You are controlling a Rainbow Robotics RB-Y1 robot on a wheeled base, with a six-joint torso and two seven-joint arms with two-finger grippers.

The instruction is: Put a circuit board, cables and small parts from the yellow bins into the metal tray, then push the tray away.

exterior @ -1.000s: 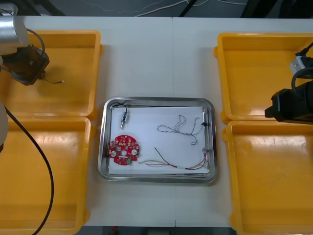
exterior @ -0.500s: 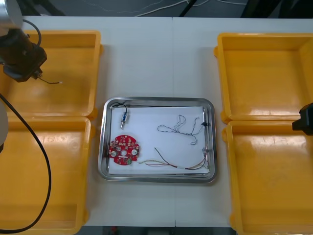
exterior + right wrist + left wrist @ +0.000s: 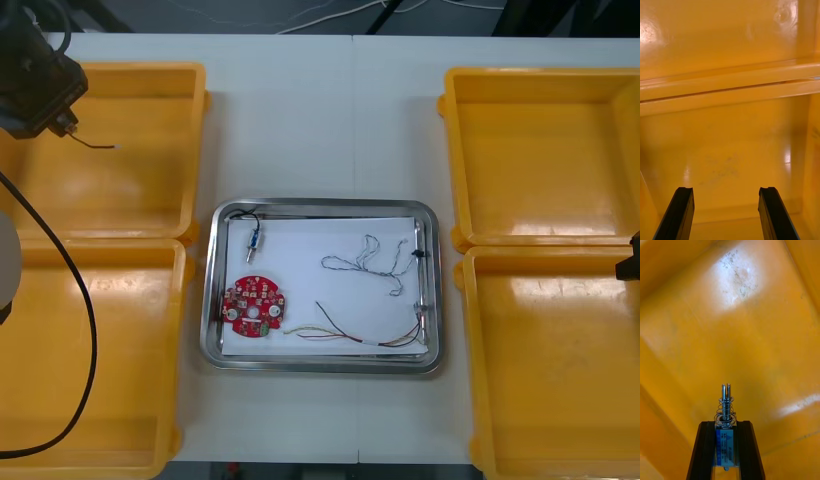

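"Small metal part point(image 3: 725, 414), pictured at the table's left side: who has it, and how?"

"Left gripper point(image 3: 725, 424), clenched on it. The part stands upright between the two black fingers point(image 3: 705, 450), its pin and spring poking out past the tips and its blue label down between the pads. Seen from above, that gripper hangs over the far outer corner of the far left yellow bin point(image 3: 130, 190), and a thin dark lead point(image 3: 95, 145) trails from it above the bin floor."

"And the metal tray point(image 3: 212, 300)?"

"Centre of the table point(image 3: 300, 120), between the bins, well apart from the gripper and its load. It is white inside. A round red circuit board point(image 3: 254, 307) lies at its near left. A second small metal part point(image 3: 254, 242) with a black cable point(image 3: 248, 213) sits toward the far left corner. A twisted blue and white cable point(image 3: 370, 262) lies right of the middle, and a red and yellow cable point(image 3: 345, 335) runs along the near edge."

"The other arm?"

"Right gripper point(image 3: 725, 193) is released, fingers wide apart with nothing between them. It is over a bare bin floor, close to the doubled rim where the far right yellow bin point(image 3: 540, 150) and near right yellow bin point(image 3: 560, 380) meet. Which of the two it is over, I cannot tell."
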